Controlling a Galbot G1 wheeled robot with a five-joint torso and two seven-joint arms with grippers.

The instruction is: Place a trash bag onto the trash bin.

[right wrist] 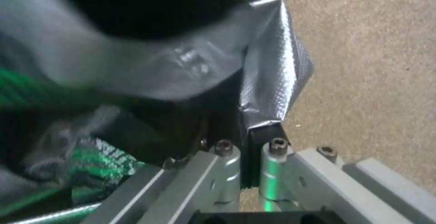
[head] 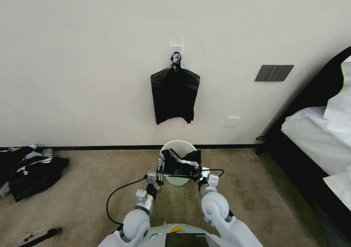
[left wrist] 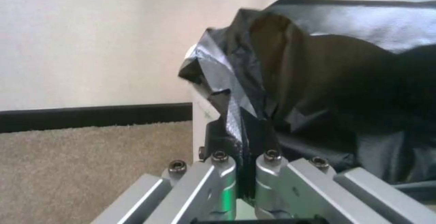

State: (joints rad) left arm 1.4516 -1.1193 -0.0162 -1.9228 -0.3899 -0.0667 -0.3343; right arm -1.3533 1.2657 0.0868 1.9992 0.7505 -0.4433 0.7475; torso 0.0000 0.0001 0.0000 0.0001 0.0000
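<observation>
We are holding the trash bag (head: 181, 162) stretched between both grippers, directly over the mouth of the trash bin (head: 178, 144), which is standing on the carpet (head: 91, 177) close to the wall (head: 91, 56).

The left gripper (head: 159, 176) is sitting at the bin's near-left rim. In the left wrist view its jaws are closed, pinching a fold of film (left wrist: 245, 128). The right gripper (head: 199, 175) is sitting at the near-right rim, and in the right wrist view its jaws are likewise clamped tight on a crumpled edge of the bag (right wrist: 272, 80).

The bag's near edge is running taut between the two grips, while its far portion is bunching up above the bin's opening. The far arc of the rim is still showing bare white, so we are judging the bag not yet seated over it.

Risks we are noting:
- The film is thin, and the taut span could tear or slip from a jaw if the arms spread further.
- The bin looks light, so dragging the film across the rim could tip it or push it toward the wall.
- The bunched far edge may be falling inside instead of hooking over the rim.

A bundle of spare bags (head: 175, 95) is hanging on the wall above, untouched.
</observation>
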